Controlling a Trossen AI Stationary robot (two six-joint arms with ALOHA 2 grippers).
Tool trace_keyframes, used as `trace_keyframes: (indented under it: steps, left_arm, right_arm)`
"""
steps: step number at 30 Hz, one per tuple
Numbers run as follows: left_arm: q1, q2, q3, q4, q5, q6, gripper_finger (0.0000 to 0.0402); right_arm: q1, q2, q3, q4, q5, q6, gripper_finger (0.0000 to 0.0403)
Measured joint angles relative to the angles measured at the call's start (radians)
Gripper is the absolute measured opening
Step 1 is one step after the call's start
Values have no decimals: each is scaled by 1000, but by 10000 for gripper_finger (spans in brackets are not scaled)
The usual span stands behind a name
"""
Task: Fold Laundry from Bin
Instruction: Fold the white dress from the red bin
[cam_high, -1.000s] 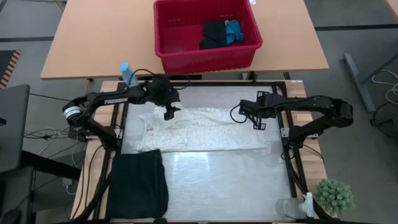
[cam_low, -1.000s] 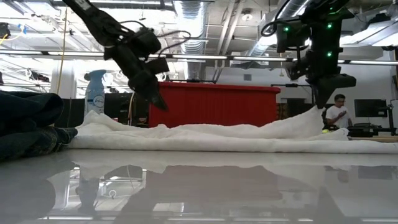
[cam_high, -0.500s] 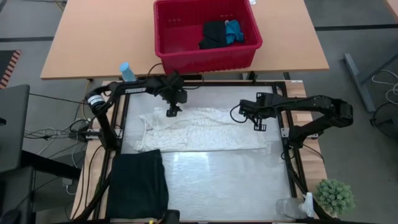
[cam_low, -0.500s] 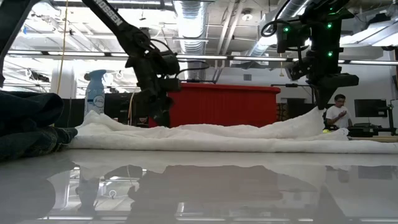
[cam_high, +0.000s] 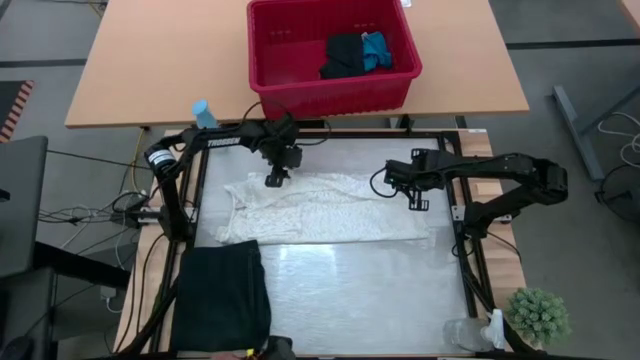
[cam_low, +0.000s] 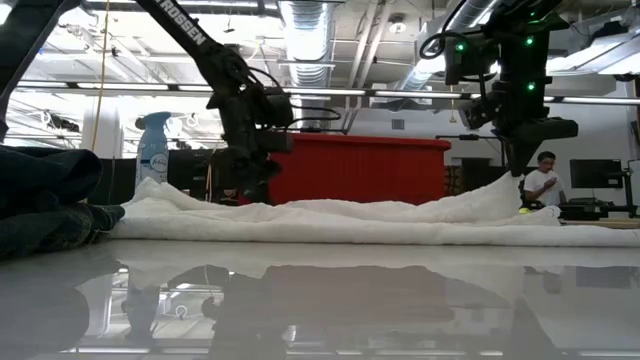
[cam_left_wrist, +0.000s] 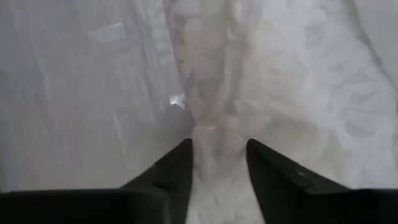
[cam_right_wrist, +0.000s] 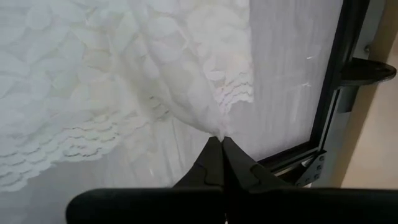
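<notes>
The left tool (cam_high: 275, 178) has swung onto the white garment's (cam_high: 320, 208) far edge, fingers apart astride a fold, ready to pinch; the right tool (cam_high: 414, 200) stays clamped on its corner.

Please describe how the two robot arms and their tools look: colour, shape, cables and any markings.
Both arms are dark, slim, jointed tubes with looping black cables. The left arm carries white lettering along one link and a pale ring near its base. The right arm shows green lights in the low view. The left tool and the right tool each have two dark, tapered wedge-shaped fingers.
</notes>
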Motion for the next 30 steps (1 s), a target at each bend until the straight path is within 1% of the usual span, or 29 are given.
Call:
trace_keyframes:
  steps: [2,6,7,11,15,20,24,26,30]
  left_arm:
    - [0,12,0,1,-2,1,105]
    - [-3,17,0,11,-38,-11,22]
    - [-3,17,1,7,-45,-22,12]
    - [-7,18,54,-88,-60,-73,3]
    - [-21,18,137,-219,-59,-125,1]
    - [-52,18,228,-355,-77,-151,0]
    - [-78,17,293,-424,-87,-166,0]
    - [-91,17,321,-459,-70,-193,0]
    - [-128,17,352,-529,5,-228,0]
  right_arm:
    - [0,0,0,0,0,-1,13]
    - [-5,0,0,0,2,-4,13]
    - [-9,0,0,0,2,-2,13]
    - [-29,0,0,1,7,5,13]
    - [-46,0,0,0,13,15,13]
    - [-61,0,0,-10,124,66,13]
    - [-83,0,0,-15,142,78,13]
    - [-90,0,0,-21,142,78,13]
    - [-92,0,0,-23,124,40,13]
